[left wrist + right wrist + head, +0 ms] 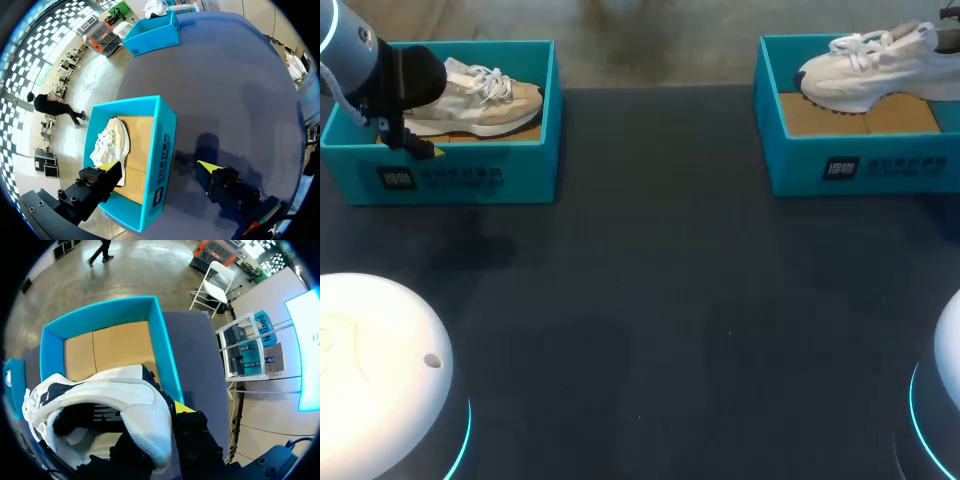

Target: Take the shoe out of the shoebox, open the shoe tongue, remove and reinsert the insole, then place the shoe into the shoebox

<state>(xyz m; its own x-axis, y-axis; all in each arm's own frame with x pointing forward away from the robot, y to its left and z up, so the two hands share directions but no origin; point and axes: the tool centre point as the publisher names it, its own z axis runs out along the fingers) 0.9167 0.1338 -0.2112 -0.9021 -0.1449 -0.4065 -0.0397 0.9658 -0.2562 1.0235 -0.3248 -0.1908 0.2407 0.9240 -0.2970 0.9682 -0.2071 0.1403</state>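
Observation:
A beige shoe [480, 100] lies in the left teal shoebox [470, 175]. My left gripper [415, 148] hangs open over that box's front-left corner. In the left wrist view the gripper [159, 166] straddles the box wall [162, 150], with one fingertip [107, 165] inside near the shoe [112, 142] and the other over the table. A white shoe [870, 70] is lifted above the right teal shoebox [860, 165]. My right gripper [160, 430] is shut on the heel of the white shoe [115, 395], above the box's cardboard floor [110, 347]. One of its fingers is inside the shoe.
The dark table [660, 300] stretches between the two boxes. The white round arm bases sit at the near left [380, 370] and near right [950, 370] corners. The right box [152, 35] shows far ahead in the left wrist view.

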